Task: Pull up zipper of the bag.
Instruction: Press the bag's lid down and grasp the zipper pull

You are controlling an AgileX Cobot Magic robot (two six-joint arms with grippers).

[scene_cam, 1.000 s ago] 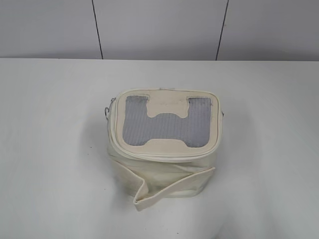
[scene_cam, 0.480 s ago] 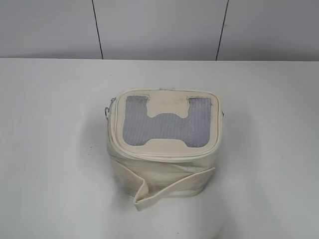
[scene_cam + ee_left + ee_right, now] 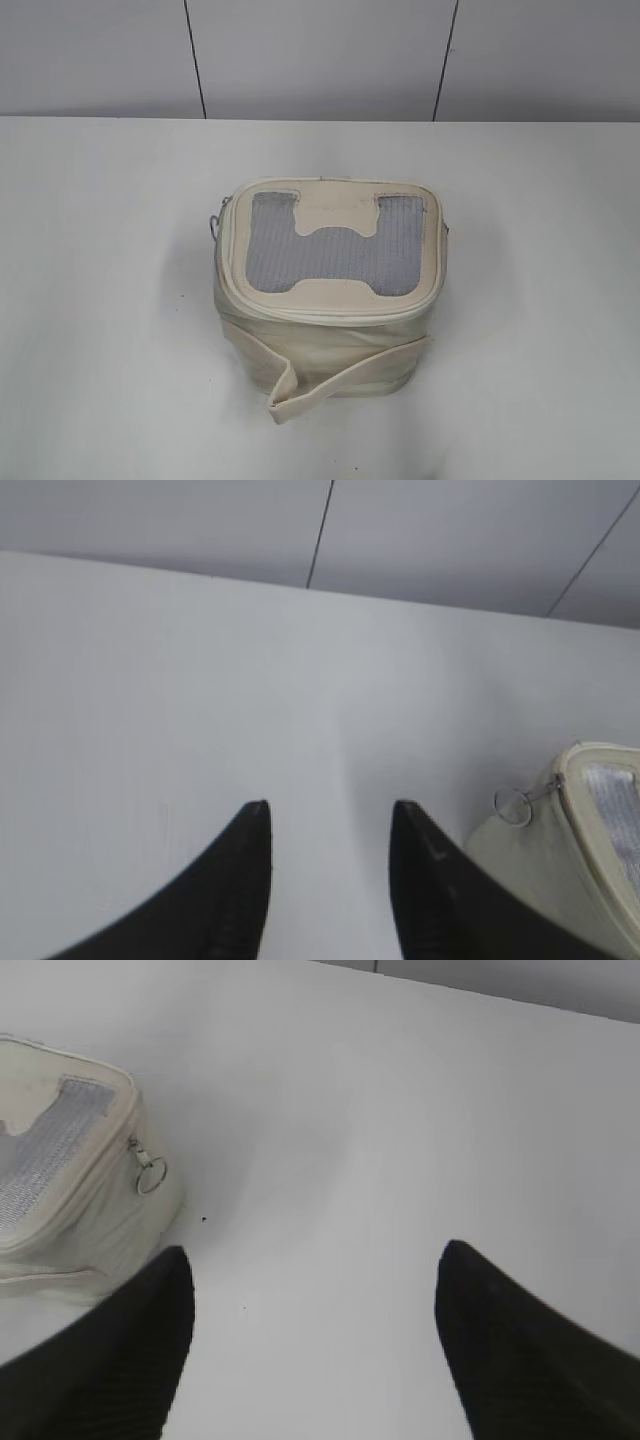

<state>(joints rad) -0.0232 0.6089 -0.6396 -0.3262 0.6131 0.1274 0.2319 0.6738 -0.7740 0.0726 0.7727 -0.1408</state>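
The cream-white boxy bag [image 3: 330, 345] stands mid-table, its grey mesh top with the H-shaped patch facing up and a flat cream strap [image 3: 345, 385] lying across its front. The zipper [image 3: 330, 312] runs round the top rim, with a silver ring pull at the left [image 3: 214, 222]. In the left wrist view my left gripper [image 3: 330, 815] is open and empty, left of the bag [image 3: 560, 850] and its ring [image 3: 512, 806]. In the right wrist view my right gripper [image 3: 315, 1260] is wide open and empty, right of the bag [image 3: 90, 1210] and a ring [image 3: 151, 1175]. Neither gripper shows in the exterior view.
The white table [image 3: 100, 300] extends all round the bag. A grey panelled wall [image 3: 320, 60] rises behind the table's far edge.
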